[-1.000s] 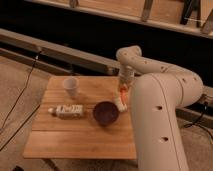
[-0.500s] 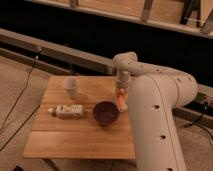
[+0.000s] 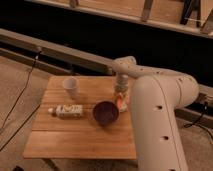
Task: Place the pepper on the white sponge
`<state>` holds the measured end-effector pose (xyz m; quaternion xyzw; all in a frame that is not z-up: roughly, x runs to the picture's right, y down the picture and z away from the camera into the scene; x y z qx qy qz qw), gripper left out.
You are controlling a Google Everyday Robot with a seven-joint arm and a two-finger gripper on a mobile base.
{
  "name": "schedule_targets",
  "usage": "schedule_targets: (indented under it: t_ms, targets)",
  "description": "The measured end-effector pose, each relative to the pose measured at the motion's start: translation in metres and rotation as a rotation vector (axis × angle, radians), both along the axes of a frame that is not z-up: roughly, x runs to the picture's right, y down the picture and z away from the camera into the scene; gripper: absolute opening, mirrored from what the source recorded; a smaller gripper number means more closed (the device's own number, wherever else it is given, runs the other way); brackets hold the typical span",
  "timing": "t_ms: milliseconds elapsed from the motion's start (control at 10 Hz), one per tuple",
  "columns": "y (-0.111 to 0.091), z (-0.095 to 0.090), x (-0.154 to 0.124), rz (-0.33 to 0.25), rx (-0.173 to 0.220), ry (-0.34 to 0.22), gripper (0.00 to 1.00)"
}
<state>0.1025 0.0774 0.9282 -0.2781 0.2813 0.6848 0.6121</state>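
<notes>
The gripper hangs over the right edge of the wooden table, just right of the purple bowl. The orange-red pepper shows right below the gripper, pointing down, close to the table top. A small pale patch beside and under it at the table's right edge may be the white sponge; the arm and the pepper hide most of it. I cannot tell whether the pepper touches it.
A white cup stands at the back left of the table. A white labelled bottle lies on its side left of the bowl. My large white arm fills the right side. A dark wall with rails runs behind.
The gripper and the pepper have come down a little towards the table's right edge. The arm's bulk is in about the same place. The cup, bottle and bowl have not moved.
</notes>
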Motion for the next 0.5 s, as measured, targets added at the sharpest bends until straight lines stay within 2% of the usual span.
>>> schedule_targets:
  t_ms: [100,200,400,500]
  targets:
    - [0.001,0.0002,0.0012,0.0,0.0,0.003,0.22]
    - [0.0023,0.0001,0.0038,-0.001,0.001,0.01,0.35]
    - [0.0023,-0.001,0.0071,-0.004,0.004,0.018,0.53]
    - [0.0018,-0.002,0.009,-0.005,0.006,0.022,0.65]
